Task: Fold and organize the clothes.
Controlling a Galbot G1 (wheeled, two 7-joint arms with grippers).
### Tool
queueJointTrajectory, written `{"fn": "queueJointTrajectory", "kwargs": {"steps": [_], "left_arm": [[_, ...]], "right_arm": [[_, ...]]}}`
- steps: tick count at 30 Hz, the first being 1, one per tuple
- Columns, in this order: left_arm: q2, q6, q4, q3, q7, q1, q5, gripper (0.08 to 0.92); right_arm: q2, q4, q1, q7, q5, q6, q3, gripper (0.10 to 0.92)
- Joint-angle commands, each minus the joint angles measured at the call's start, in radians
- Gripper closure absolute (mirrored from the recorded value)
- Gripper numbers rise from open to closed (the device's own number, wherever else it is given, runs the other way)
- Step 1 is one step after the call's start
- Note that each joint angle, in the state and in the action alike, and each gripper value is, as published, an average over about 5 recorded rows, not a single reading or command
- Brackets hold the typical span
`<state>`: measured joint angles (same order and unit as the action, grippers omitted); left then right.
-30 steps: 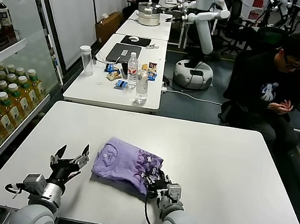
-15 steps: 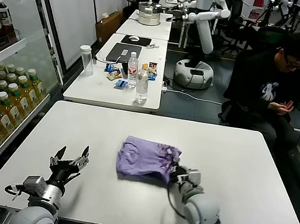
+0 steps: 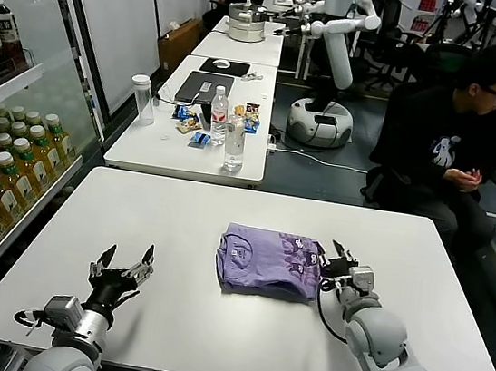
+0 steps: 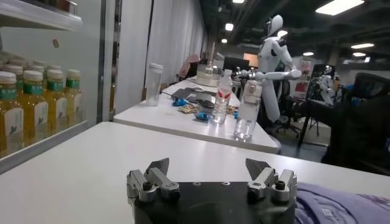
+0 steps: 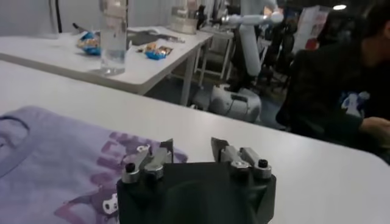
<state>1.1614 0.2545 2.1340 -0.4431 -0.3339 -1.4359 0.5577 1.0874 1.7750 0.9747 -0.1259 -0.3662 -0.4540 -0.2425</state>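
Lying folded into a compact rectangle near the middle of the white counter [image 3: 211, 327], the lavender T-shirt [image 3: 267, 261] has its long axis running across the robot's front, from left to right, with the neck opening and label toward the robot's left end and the dark printed marks toward the right end. Right gripper [image 3: 341, 260]: sits just beside the shirt's right-hand short edge, at the printed end, jaws parted to a moderate gap and holding nothing; in the right wrist view [image 5: 192, 149] the fingertips stand above the counter with the purple cloth spread just ahead and to one side of them. Left gripper [image 3: 123, 265]: rests low near the front-left of the counter, well apart from the shirt, jaws spread wide and empty; in the left wrist view [image 4: 208, 172] only a corner of purple fabric shows at the frame's edge. Relation governing the next move, as a judgement: the shirt lies to the left of the right gripper, along the shirt's own long axis, so the right arm is far the nearer for any nudge or regrasp at that end, while the left arm would need a long reach across the counter toward the neck end
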Motion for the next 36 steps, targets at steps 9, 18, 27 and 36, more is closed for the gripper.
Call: {"fn": "queueJointTrajectory", "kwargs": {"steps": [9,18,27,36], "left_arm": [[0.0,-0.025,0.068,-0.01,0.044,-0.048,-0.043,0.177],[0.001,-0.051,0.126,-0.004,0.098,-0.097,-0.097,0.177],[-0.012,-0.06,0.13,-0.017,0.107,-0.111,-0.101,0.177],[-0.015,-0.062,0.14,-0.016,0.118,-0.117,-0.113,0.177]], "right_arm": [[0.059,0.348,0.439,0.055,0.105,0.175,-0.268,0.284],[0.142,0.383,0.515,0.076,0.173,0.205,-0.288,0.203],[0.179,0.403,0.517,0.077,0.218,0.192,-0.293,0.203],[0.178,0.418,0.526,0.071,0.226,0.191,-0.309,0.203]]}}
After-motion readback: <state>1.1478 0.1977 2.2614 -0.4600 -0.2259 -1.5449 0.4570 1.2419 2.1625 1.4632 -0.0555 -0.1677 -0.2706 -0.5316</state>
